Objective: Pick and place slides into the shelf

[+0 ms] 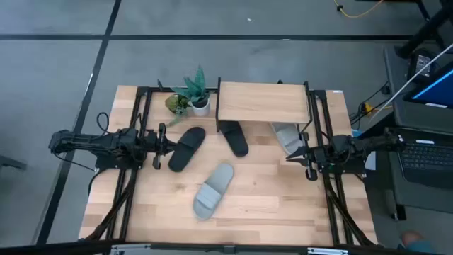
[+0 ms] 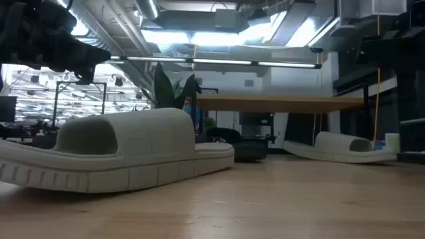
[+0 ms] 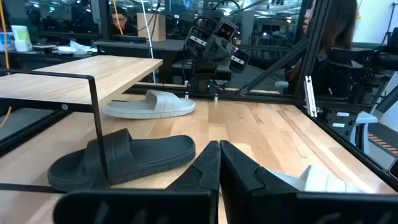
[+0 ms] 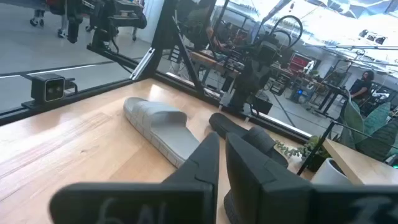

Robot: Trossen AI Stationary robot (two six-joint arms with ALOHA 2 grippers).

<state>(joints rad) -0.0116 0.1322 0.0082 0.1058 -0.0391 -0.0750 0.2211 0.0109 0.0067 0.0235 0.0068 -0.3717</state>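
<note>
Slides and shelf on table; both arms idle at the sides, holding nothing.

Left gripper (image 1: 164, 136): fingers (image 3: 205, 168) pressed together, empty, at 9 o'clock of the table, tip just beside a black slide (image 1: 187, 148). Right gripper (image 1: 291, 156): fingers (image 4: 202, 158) nearly together with a thin gap, empty, at 3 o'clock. Shelf (image 1: 263, 102): wood top on black frame, at 12 o'clock. Second black slide (image 1: 234, 137): partly under the shelf's front edge. Grey slide (image 1: 286, 134): partly under the shelf's right end, near the right gripper. Second grey slide (image 1: 214, 190): on open table toward 6 o'clock. Potted plant (image 1: 192, 92): beside the shelf's left end.
</note>
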